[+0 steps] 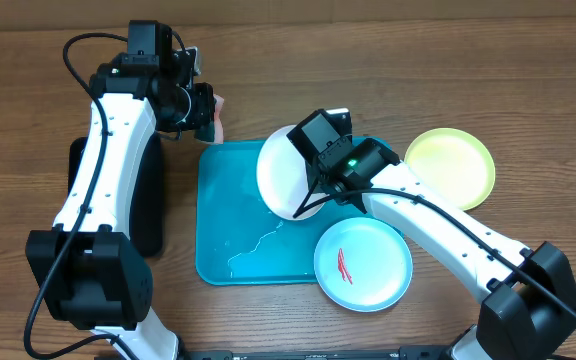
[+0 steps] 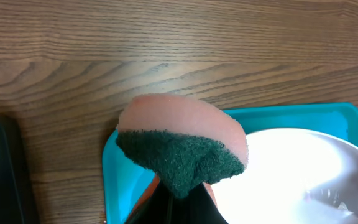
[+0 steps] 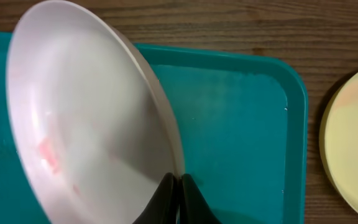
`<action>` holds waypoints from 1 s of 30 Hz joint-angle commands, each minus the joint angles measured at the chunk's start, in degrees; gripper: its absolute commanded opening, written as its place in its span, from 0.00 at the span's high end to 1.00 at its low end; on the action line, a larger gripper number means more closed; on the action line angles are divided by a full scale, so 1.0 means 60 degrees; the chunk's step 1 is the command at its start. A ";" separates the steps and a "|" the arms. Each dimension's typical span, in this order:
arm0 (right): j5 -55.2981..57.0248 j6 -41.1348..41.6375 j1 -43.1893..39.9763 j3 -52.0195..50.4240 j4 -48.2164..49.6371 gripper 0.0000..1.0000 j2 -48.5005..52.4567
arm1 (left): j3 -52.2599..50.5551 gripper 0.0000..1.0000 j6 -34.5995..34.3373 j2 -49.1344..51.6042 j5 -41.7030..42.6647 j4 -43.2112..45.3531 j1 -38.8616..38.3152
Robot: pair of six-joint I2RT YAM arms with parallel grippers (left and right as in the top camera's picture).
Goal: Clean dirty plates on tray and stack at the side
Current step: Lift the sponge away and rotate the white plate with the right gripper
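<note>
My right gripper [image 1: 313, 190] is shut on the rim of a white plate [image 1: 283, 170] and holds it tilted on edge above the turquoise tray [image 1: 223, 215]. In the right wrist view the plate [image 3: 86, 118] shows faint red smears, with the fingers [image 3: 179, 186] pinching its rim. My left gripper [image 1: 206, 118] is shut on a pink sponge with a dark green scrub side [image 2: 179, 146], near the tray's far left corner [image 2: 120, 180]. A light blue plate [image 1: 363, 265] with a red sauce smear lies at the tray's front right corner. The yellow-green plate [image 1: 450, 167] lies on the table at right.
A narrow black tray [image 1: 148, 195] lies left of the turquoise tray, under the left arm. Water streaks [image 1: 258, 245] show on the turquoise tray's floor. The table is brown wood.
</note>
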 commanded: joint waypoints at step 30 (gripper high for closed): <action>-0.4175 0.2131 0.0091 -0.1064 0.2448 0.81 0.2404 | -0.0066 0.96 -0.0069 -0.0011 -0.0051 -0.0087 -0.0069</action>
